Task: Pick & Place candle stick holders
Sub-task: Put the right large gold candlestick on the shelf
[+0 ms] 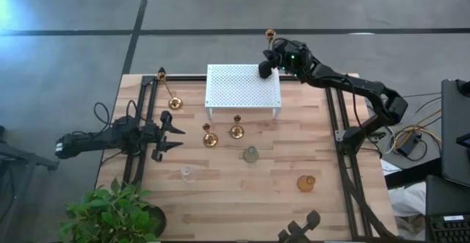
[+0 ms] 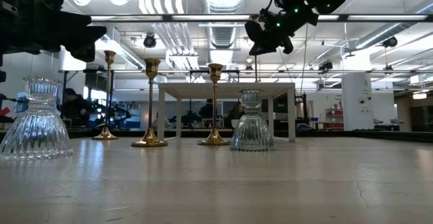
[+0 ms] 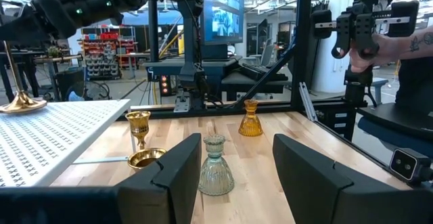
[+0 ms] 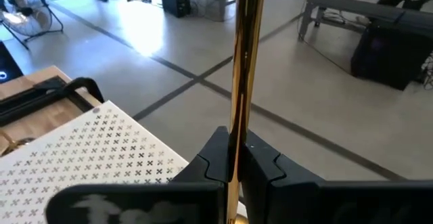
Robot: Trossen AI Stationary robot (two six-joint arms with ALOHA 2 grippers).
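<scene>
My right gripper (image 1: pixel 268 68) is shut on a tall brass candle stick (image 1: pixel 270 36) at the far right corner of the white perforated stand (image 1: pixel 244 89). The stick's round base (image 3: pixel 20 103) is at the stand's top. My left gripper (image 1: pixel 175 133) is open and empty at the table's left, with the grey-green glass holder (image 3: pixel 215 166) seen between its fingers farther off. The other tall brass stick (image 1: pixel 167 90) stands on its base left of the stand. Two short brass holders (image 1: pixel 210 136) (image 1: pixel 236 131), a clear glass holder (image 1: pixel 188 173) and an amber one (image 1: pixel 306 183) stand on the table. My right gripper pinches the stick's thin shaft (image 4: pixel 238 132) between its two fingers. The fingers come about level from the table's right side and lie across the shaft. The stick stands upright, with a long stretch of shaft above the fingers. I cannot tell whether its base rests on the stand.
A potted plant (image 1: pixel 110 214) stands at the near left corner. Black rails (image 1: pixel 341 125) run along both sides of the table. A black fixture (image 1: pixel 297 230) sits at the near edge. A person's arm (image 3: pixel 406 55) shows beyond the table's near edge.
</scene>
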